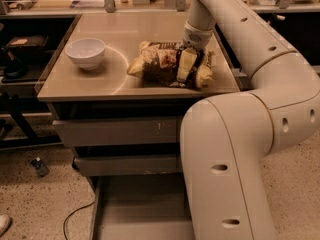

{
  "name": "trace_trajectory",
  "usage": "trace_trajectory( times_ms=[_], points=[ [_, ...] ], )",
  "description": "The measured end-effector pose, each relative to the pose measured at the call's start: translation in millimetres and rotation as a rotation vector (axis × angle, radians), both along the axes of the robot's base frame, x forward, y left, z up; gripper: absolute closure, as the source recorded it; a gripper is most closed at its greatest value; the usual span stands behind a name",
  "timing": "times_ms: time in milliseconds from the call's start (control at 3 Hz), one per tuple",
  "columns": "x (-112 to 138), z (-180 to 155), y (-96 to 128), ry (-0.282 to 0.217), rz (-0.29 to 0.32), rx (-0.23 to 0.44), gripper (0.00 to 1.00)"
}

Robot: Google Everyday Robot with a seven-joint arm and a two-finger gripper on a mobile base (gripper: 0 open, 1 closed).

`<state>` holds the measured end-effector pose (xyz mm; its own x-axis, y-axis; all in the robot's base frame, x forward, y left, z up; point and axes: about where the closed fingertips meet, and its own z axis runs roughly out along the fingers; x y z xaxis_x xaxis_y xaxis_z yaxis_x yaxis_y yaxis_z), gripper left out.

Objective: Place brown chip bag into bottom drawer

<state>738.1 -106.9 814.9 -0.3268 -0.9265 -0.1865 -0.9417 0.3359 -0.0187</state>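
The brown chip bag (pixel 160 64) lies on the cabinet's tabletop (pixel 125 31), right of centre, with its yellow ends to the left and right. My gripper (pixel 195 70) comes down from above onto the bag's right part. Its two pale fingers (pixel 185 64) stand on either side of a pinched fold of the bag, which still rests on the top. The bottom drawer (pixel 140 206) is pulled out below, showing a bare grey floor. My arm hides its right side.
A white bowl (pixel 86 52) stands on the left of the tabletop. Two shallower grey drawers (pixel 115 131) are closed above the open one. My large arm (pixel 235 149) fills the right foreground. Cluttered benches stand behind, and a cable (pixel 75 216) lies on the floor.
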Motion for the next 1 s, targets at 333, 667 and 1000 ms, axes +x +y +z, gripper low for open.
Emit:
trace_trajectory(
  times_ms=[333,667,1000],
  points=[
    [0.0,6.4,0.0,0.0,0.0,0.0,1.0],
    [-0.1,11.1,-0.1,0.0,0.0,0.0,1.0],
    [0.1,33.1,-20.1,-0.091,-0.053,0.015,1.0]
  ],
)
